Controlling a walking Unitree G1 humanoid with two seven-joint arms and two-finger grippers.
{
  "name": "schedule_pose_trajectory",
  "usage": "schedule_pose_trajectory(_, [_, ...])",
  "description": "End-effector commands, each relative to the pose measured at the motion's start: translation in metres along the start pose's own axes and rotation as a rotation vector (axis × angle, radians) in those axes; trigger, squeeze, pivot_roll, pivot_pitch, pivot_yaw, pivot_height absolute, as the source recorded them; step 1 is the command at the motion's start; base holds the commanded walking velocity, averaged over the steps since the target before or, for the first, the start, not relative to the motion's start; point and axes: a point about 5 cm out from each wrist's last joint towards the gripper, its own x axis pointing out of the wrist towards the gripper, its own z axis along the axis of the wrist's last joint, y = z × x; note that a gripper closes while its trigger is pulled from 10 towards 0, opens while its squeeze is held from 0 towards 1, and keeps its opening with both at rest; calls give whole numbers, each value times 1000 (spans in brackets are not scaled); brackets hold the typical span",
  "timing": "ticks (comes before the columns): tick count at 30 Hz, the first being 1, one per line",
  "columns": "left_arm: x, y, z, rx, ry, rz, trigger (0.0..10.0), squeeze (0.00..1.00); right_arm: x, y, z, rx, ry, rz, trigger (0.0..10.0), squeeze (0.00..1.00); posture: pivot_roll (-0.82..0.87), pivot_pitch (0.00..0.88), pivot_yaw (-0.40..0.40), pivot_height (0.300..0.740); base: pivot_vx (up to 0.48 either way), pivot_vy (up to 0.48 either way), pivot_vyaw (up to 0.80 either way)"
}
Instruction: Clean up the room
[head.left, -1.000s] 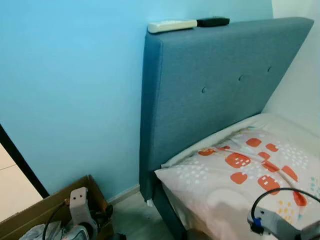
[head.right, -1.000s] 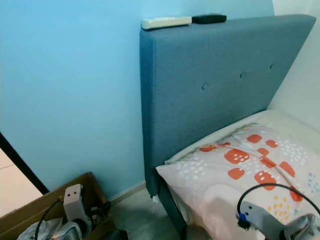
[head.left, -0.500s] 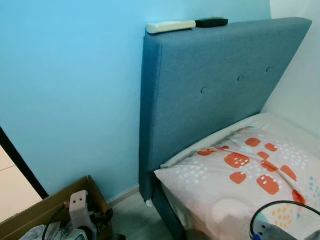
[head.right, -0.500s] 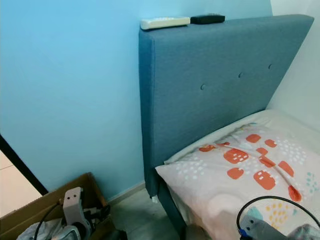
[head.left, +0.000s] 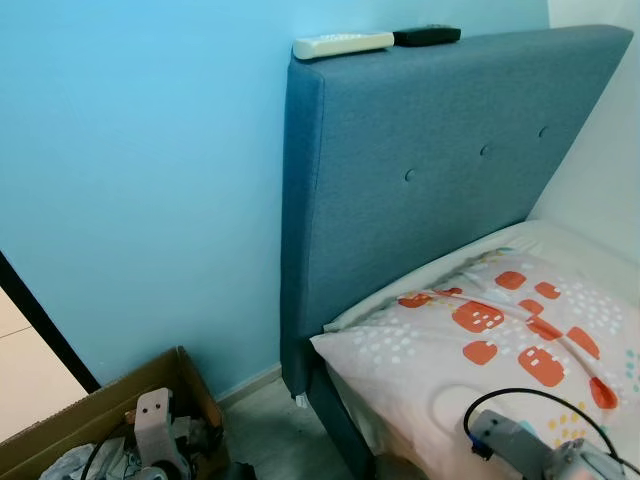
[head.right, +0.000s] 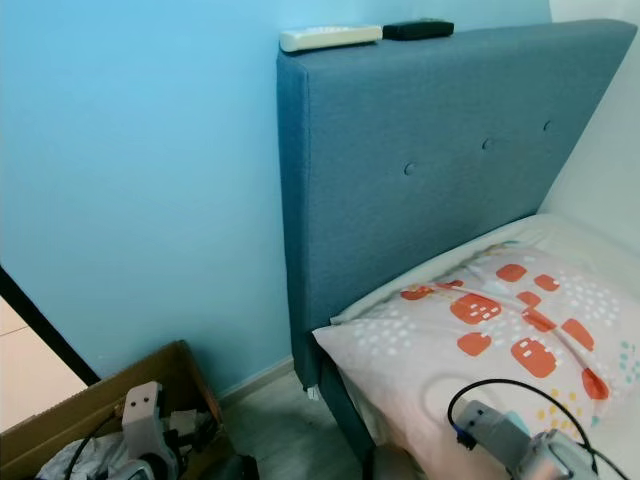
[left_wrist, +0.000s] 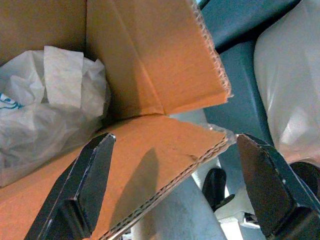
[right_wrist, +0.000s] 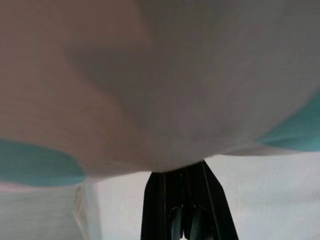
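Note:
A cardboard box (head.left: 85, 420) stands on the floor by the blue wall, with a crumpled white plastic bag (left_wrist: 45, 115) inside. My left gripper (left_wrist: 174, 139) hangs open over the box's front flap, its fingers (left_wrist: 95, 170) spread wide with nothing between them. My left wrist (head.left: 155, 425) shows above the box. On the bed lies a white pillow (head.left: 480, 340) with orange patches. My right wrist (head.left: 515, 440) is low over the pillow's near end. My right gripper (right_wrist: 182, 175) is shut, its tips against white and teal fabric (right_wrist: 165, 85).
A tall blue-grey headboard (head.left: 440, 170) stands against the wall. A white remote (head.left: 342, 44) and a black remote (head.left: 427, 35) lie on its top edge. A strip of floor (head.left: 265, 425) runs between box and bed. A dark door frame (head.left: 45, 325) is at left.
My right wrist dipped toward the bottom edge, then came back up slightly further left over the pillow. The left wrist sits a little lower in the box. The view shifted slightly.

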Motion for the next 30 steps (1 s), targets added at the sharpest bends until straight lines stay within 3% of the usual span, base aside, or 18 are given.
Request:
schedule_pose_trajectory(1, [-3,6,-3,15,13,7,10000,0,7,0,5,45,-23,-39,10000,0,66,132,-44,605,0,0,0])
schedule_pose_trajectory(4, [-4,7,-4,19,16,7,10000,0,14,1,14,124,-86,-69,10000,0,66,133,-43,605,0,0,0])
schedule_pose_trajectory(6, [-5,8,-5,30,19,1,10000,0,15,-7,30,249,-208,-149,10000,0,79,144,-35,605,0,0,0])
schedule_pose_trajectory(8, [-5,8,-5,30,19,1,10000,0,15,-7,30,249,-208,-149,10000,0,79,144,-35,605,0,0,0])
schedule_pose_trajectory(10, [-6,8,-5,46,21,-8,10000,0,10,-24,46,365,-342,-284,10000,0,86,150,-29,605,0,0,0])
schedule_pose_trajectory(12, [-6,9,-6,60,27,-13,10000,0,-2,-41,62,425,-478,-415,10000,0,91,151,-25,605,0,0,0])
schedule_pose_trajectory(22, [-6,10,-2,74,16,-18,10000,0,-33,-72,94,501,-690,-604,10000,0,109,157,-26,605,0,0,0])
schedule_pose_trajectory(27, [-7,10,-4,79,19,-21,10000,0,-35,-73,101,537,-732,-628,10000,0,110,158,-30,605,0,0,0])
schedule_pose_trajectory(30, [-7,9,-7,83,23,-27,10000,0,-38,-73,105,616,-800,-622,10000,0,113,160,-29,605,0,0,0])
